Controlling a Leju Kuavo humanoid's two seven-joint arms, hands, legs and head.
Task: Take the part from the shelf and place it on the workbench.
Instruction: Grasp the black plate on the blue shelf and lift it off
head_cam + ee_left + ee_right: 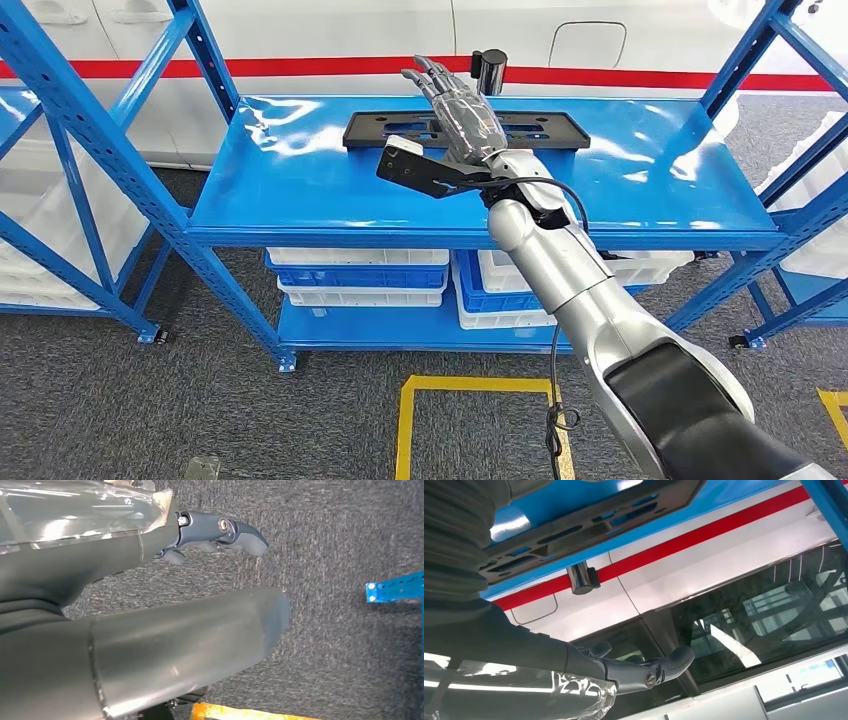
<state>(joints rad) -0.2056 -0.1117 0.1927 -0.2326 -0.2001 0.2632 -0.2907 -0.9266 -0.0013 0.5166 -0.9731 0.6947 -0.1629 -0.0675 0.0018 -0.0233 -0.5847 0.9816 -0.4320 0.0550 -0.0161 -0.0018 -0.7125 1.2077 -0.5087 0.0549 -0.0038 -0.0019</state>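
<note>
Blue shelf (300,190) first, standing on grey carpet before a white vehicle with a red stripe, stacked blue and white bins (360,275) on its lower level. On the top level, toward the back edge and about midway along it, lies the part (560,131): a long, flat black plate with slots, lengthwise along the shelf. Just behind it, at the back edge, stands a small dark cylinder (489,70). Reaching in over the front edge, the right hand (462,112), palm down, fingers stretched forward and apart, holding nothing, hovering over the middle of the part; contact with it cannot be told from the head view. Hanging low over the carpet, the left hand (220,535), fingers open and nearly straight, nothing in them. Step in hand, by judgement: the reach for the part, grasp not yet made. Next move likely calls for lowering the right hand onto the plate, closing fingers around one long edge, lifting level, then turning toward the workbench.
</note>
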